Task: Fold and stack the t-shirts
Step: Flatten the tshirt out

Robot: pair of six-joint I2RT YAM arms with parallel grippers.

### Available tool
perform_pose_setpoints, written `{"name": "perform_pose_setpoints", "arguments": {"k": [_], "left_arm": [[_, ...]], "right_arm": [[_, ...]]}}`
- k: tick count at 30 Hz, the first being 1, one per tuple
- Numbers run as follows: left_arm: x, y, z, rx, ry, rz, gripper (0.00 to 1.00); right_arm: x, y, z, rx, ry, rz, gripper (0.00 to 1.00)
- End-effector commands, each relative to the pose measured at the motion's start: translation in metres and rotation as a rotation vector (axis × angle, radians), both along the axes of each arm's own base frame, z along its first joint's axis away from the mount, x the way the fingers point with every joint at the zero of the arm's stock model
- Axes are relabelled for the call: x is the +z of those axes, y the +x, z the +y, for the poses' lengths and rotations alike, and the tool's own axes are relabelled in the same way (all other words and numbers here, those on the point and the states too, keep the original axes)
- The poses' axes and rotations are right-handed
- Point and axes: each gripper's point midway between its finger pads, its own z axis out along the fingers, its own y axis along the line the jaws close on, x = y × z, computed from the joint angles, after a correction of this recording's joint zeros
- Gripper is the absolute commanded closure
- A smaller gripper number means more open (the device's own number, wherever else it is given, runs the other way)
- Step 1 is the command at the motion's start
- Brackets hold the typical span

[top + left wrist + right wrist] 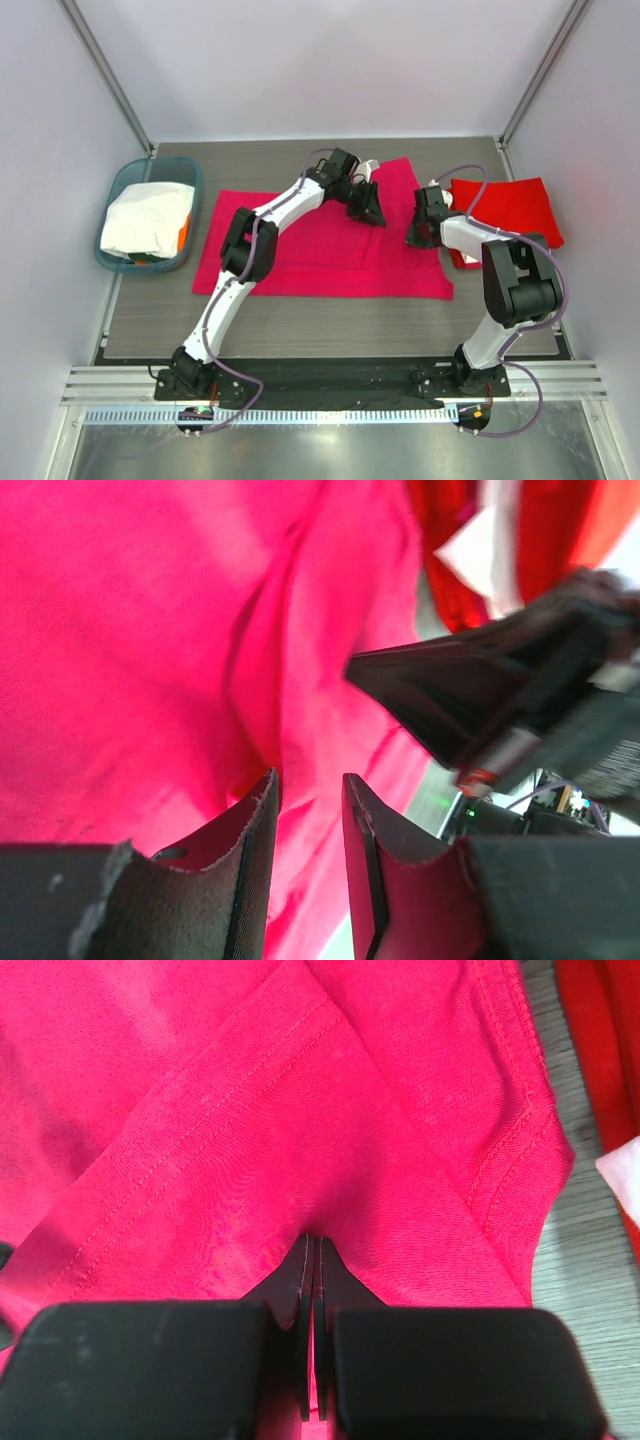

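Left gripper [309, 778] seemingly ajar, right gripper [312, 1242] closed.

Bare strip of grey table [330, 325] free along my near side, teal plastic basket [150, 215] blocking far left, folded bright red cloth t-shirts [510, 210] crowding right, narrow gap between my left gripper [372, 212] and right gripper [415, 238] above the magenta-pink cloth t-shirt [320, 260]

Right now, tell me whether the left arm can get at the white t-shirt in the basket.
Probably yes: the white t-shirt lies uncovered in the basket on that arm's side, nothing between; the left gripper is over the magenta t-shirt.
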Motion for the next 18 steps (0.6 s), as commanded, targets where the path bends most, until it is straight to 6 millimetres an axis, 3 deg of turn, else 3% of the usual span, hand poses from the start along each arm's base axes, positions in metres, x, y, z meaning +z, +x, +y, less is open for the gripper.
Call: {"name": "perform_pose_setpoints", "arguments": {"k": [1, 9, 10, 11, 13, 14, 18], "left_arm": [[0.034, -0.003, -0.002, -0.063, -0.051, -0.049, 0.67], [0.041, 0.000, -0.003, -0.064, -0.056, -0.069, 0.93], [0.042, 0.000, -0.003, -0.064, -0.056, -0.072, 0.92], [0.042, 0.001, -0.002, -0.059, -0.048, -0.078, 0.80], [0.041, 0.003, -0.001, -0.056, -0.041, -0.092, 0.67], [0.041, 0.004, -0.001, -0.053, -0.036, -0.102, 0.52], [0.036, 0.015, -0.001, -0.020, -0.013, -0.144, 0.46]], "right_arm": [[-0.011, -0.013, 0.000, 0.000, 0.005, 0.043, 0.99], [-0.011, -0.014, 0.001, 0.002, 0.010, 0.047, 0.99], [-0.011, -0.013, 0.000, 0.000, 0.011, 0.046, 0.99], [-0.011, -0.014, 0.000, 0.002, 0.011, 0.048, 0.99], [-0.010, -0.014, 0.000, 0.001, 0.010, 0.046, 0.99], [-0.011, -0.014, 0.000, 0.002, 0.011, 0.048, 0.99], [-0.012, -0.015, 0.000, 0.000, 0.011, 0.051, 0.99]]}}
